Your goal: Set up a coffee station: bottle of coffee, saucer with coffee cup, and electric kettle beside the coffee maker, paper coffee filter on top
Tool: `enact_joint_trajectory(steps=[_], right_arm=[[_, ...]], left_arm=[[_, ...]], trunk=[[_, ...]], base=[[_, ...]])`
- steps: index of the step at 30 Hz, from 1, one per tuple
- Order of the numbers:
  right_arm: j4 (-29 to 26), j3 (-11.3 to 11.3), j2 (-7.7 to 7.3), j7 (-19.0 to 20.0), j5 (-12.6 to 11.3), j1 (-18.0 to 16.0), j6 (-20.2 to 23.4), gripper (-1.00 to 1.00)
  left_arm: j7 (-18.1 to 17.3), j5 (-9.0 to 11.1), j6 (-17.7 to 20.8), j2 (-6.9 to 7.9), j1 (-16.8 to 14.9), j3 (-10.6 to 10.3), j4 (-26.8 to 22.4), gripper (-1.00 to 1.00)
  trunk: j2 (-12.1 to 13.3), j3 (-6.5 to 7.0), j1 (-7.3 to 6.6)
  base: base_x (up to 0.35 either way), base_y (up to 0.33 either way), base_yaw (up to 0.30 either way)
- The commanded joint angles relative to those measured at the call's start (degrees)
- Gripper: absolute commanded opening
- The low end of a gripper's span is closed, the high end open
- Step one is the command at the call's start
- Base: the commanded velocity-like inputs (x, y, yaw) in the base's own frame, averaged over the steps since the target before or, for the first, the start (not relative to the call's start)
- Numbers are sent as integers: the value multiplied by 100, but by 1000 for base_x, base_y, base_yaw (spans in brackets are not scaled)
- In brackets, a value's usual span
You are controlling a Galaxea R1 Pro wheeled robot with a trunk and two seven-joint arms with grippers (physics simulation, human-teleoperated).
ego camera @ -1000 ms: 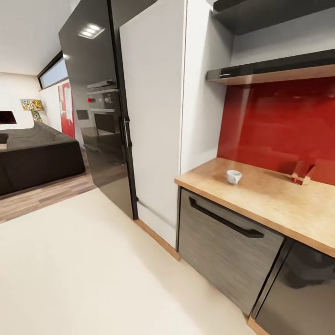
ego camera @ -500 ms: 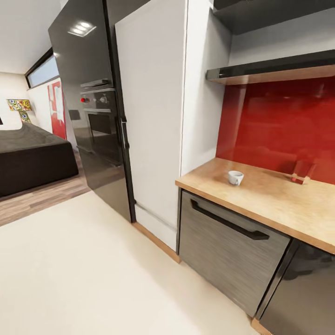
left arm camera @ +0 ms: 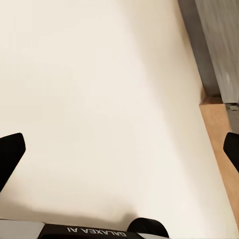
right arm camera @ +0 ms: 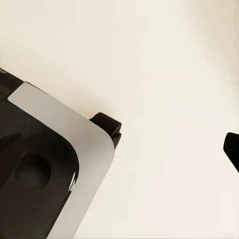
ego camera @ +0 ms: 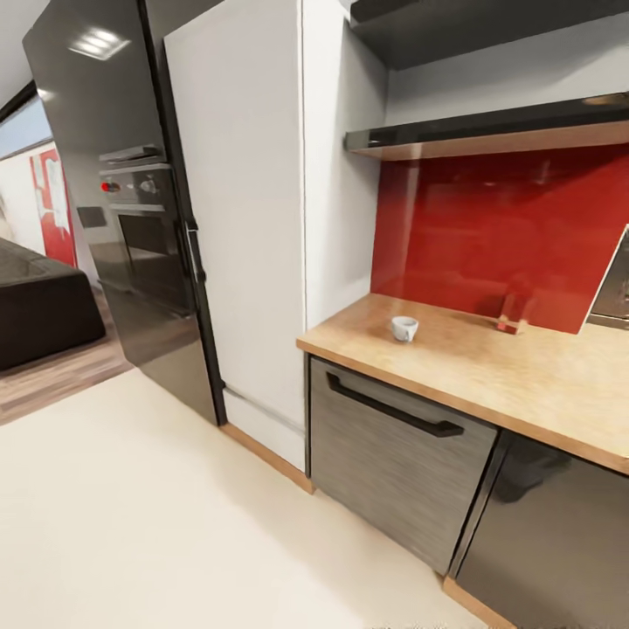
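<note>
Coffee cup (ego camera: 404, 328) — tiny, white, with a small handle turned to the right in the head view — stands upright on the light-wood table (ego camera: 489, 367), near its left end and a little back from the front edge. A small red-and-wood object (ego camera: 508, 316) stands farther back on the same table, just beside the glossy red wall panel (ego camera: 489, 236), well apart from the cup. Above the panel runs a thin dark shelf (ego camera: 489, 133) with a wood-toned underside. Below the table sits a brushed grey drawer front (ego camera: 393, 454) with a long black handle; to its left stand a tall white cabinet (ego camera: 240, 218) and a glossy dark oven tower (ego camera: 131, 218).

Compared with the earlier head views, the whole scene lies farther left in the picture — the camera has turned; the cup keeps its place on the table.

In the left wrist view the left gripper (left arm camera: 119, 149) hangs over the pale floor (left arm camera: 99, 74), its black fingertips spread wide with nothing between them. In the right wrist view one black fingertip of the right gripper (right arm camera: 231, 145) shows at the edge beside the robot's silver-edged base (right arm camera: 55, 164); whether it is clenched or released cannot be told.
</note>
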Motion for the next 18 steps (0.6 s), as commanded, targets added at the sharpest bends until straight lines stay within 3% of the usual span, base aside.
enact_joint_trajectory(steps=[1, 5, 10, 18], right_arm=[[-3, -49, 2, 23, 54, -7, -29, 100], [-3, -49, 2, 23, 54, -7, -35, 100], [-3, -47, 2, 25, 54, -8, -37, 100], [-3, -49, 2, 32, 54, -8, -29, 100]], left_arm=[[-20, -26, -24, 1, -3, 26, 7, 100], [-20, -26, -24, 1, -3, 21, 7, 100], [-20, -26, -24, 1, -4, 19, 7, 100], [-20, -26, -24, 1, -4, 23, 7, 100]], trunk=[[-3, -6, -1], [-3, -6, -1], [-3, -6, -1], [-3, -6, -1]], base=[[0, 0, -168], [19, 36, -77], [154, 248, -63], [53, 83, -233]])
